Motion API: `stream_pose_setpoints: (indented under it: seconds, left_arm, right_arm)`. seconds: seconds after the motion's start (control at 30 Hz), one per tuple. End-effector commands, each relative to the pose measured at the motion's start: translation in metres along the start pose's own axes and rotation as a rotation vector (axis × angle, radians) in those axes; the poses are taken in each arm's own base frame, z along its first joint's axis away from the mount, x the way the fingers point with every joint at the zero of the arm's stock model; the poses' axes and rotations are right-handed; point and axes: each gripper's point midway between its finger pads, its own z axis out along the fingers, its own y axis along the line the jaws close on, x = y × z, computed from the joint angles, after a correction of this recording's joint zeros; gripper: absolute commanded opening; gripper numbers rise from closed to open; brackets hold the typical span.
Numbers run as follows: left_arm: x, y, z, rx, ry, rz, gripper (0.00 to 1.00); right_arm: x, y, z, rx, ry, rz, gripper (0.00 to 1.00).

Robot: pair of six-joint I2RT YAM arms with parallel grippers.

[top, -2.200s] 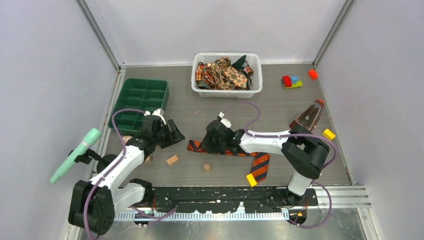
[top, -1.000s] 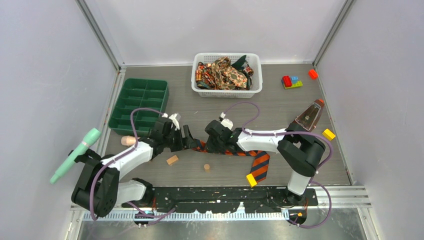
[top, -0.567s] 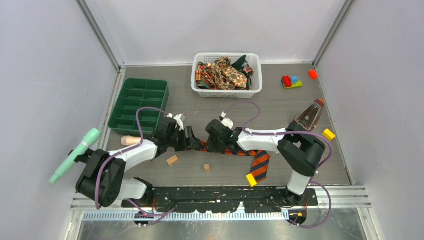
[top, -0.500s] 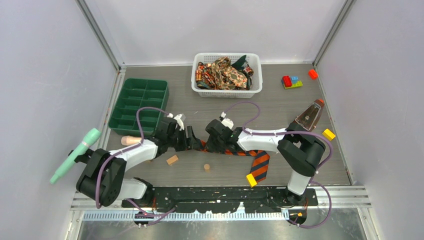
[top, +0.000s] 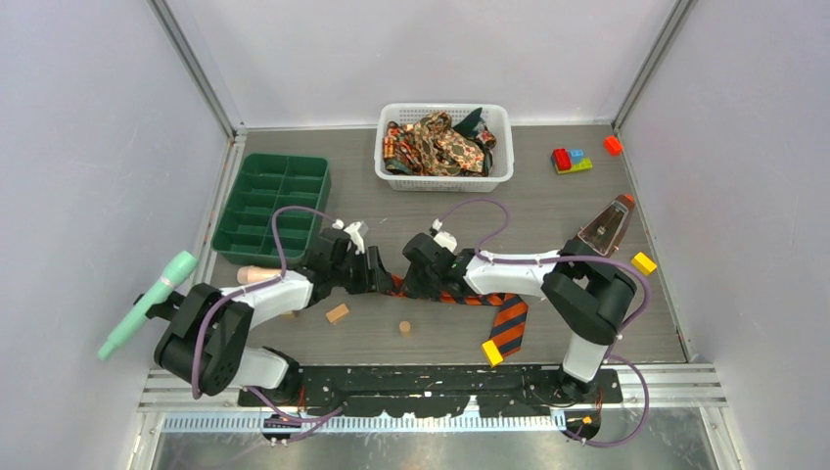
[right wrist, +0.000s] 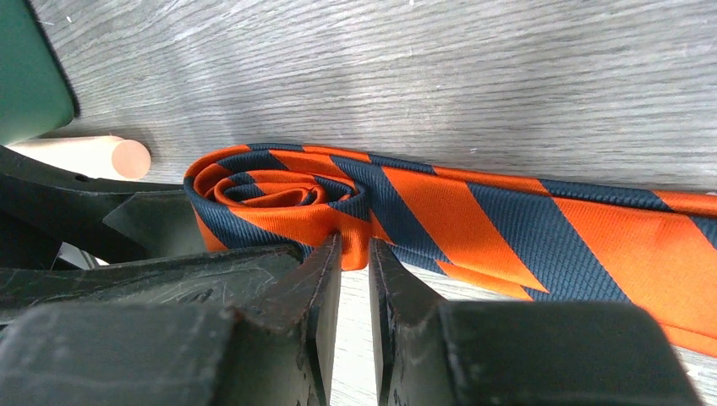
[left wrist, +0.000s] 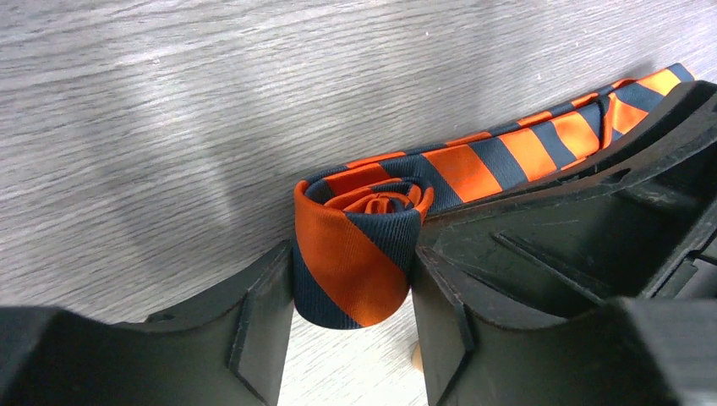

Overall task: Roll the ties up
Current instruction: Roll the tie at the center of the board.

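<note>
Toward the near edge of the table (top: pixel 440 211), the striped tie (top: pixel 509 328) lies with its long axis left to right, its rolled end (left wrist: pixel 355 245) clasped by the left gripper (left wrist: pixel 353 279), the right gripper (right wrist: pixel 355 254) pinching the adjoining fabric, and the unrolled length trailing rightward.

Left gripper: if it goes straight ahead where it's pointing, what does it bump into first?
Most likely the rolled-up end of the orange striped tie, sitting snug between its fingers.

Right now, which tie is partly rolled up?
The orange-and-navy striped tie, one end coiled on the table; the paisley ties and the dark green tie lie heaped unrolled in the white mesh basket.
</note>
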Motion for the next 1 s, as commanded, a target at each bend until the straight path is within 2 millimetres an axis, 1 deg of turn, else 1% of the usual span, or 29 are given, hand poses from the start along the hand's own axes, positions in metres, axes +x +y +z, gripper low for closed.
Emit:
stream_pose_setpoints:
  seconds: [0.0,0.1,0.23,0.33,0.43,0.5,0.53,0.57,0.6,0.63,0.67,0.73,0.83,0.97]
  left_arm:
    - [-0.016,-0.005,0.005,0.009,-0.043,0.035,0.50]
    - [-0.018,-0.007,0.007,0.017,-0.049,0.032,0.46]
    - [-0.018,-0.007,0.007,0.023,-0.049,0.032,0.38]
    - [-0.018,-0.007,0.005,0.017,-0.051,0.031,0.33]
    - [-0.020,-0.006,0.003,0.003,-0.055,0.031,0.33]
    - [-0.022,-0.007,0.002,0.000,-0.061,0.031,0.32]
    - [-0.022,-0.007,0.001,0.000,-0.063,0.031,0.32]
    - [-0.023,-0.008,0.001,0.000,-0.066,0.032,0.32]
    - [-0.024,-0.008,0.000,-0.001,-0.067,0.032,0.32]
    - [-0.024,-0.008,0.000,-0.001,-0.067,0.031,0.32]
    - [-0.024,-0.008,0.000,-0.002,-0.068,0.031,0.32]
    - [-0.025,-0.008,0.000,-0.004,-0.069,0.028,0.31]
    - [-0.025,-0.009,-0.001,-0.004,-0.071,0.022,0.30]
    - [-0.027,-0.009,-0.003,-0.010,-0.077,0.019,0.29]
  right_arm:
    - [0.000,-0.004,0.005,0.013,-0.004,-0.001,0.24]
    - [0.001,-0.002,0.005,0.005,0.005,-0.004,0.24]
    - [0.001,0.003,0.000,-0.015,0.013,-0.017,0.25]
    - [-0.003,0.014,-0.011,-0.054,0.009,-0.034,0.29]
    - [-0.011,0.015,-0.024,-0.054,-0.026,-0.050,0.32]
    - [-0.019,0.009,-0.034,-0.028,-0.066,-0.067,0.33]
    - [-0.026,0.003,-0.040,0.001,-0.094,-0.078,0.33]
    - [-0.027,-0.007,-0.042,0.037,-0.099,-0.087,0.32]
    - [-0.035,-0.011,-0.046,0.053,-0.131,-0.093,0.32]
    - [-0.037,-0.020,-0.050,0.085,-0.135,-0.097,0.31]
    - [-0.044,-0.027,-0.051,0.114,-0.160,-0.097,0.30]
    - [-0.050,-0.044,-0.053,0.172,-0.169,-0.100,0.28]
    - [-0.050,-0.062,-0.052,0.233,-0.162,-0.106,0.25]
    - [-0.047,-0.079,-0.050,0.285,-0.151,-0.116,0.22]
